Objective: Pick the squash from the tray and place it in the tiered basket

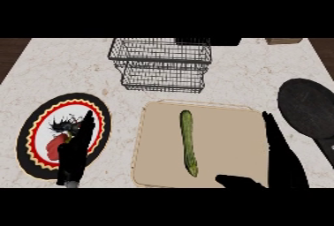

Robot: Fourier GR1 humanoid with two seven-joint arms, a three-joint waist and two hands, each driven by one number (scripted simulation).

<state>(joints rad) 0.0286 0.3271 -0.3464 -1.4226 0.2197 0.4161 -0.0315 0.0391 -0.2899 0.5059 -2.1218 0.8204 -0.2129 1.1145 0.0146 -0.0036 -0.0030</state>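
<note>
A long green squash [189, 143] lies lengthwise on the beige tray [225, 128] in the middle of the counter. The wire tiered basket [163, 64] stands behind the tray at the back, with nothing visible inside. My right hand [282, 152] is open over the tray's right edge, fingers straight and pointing away, thumb [238, 181] spread toward the squash's near end without touching it. My left hand [75, 152] is open with fingers up, resting over the plate at the left.
A round plate [36, 132] with a black rim and red and yellow pattern lies at the left, partly under my left hand. A large black spoon-shaped utensil [310, 112] lies at the right edge. A dark object sits behind the basket.
</note>
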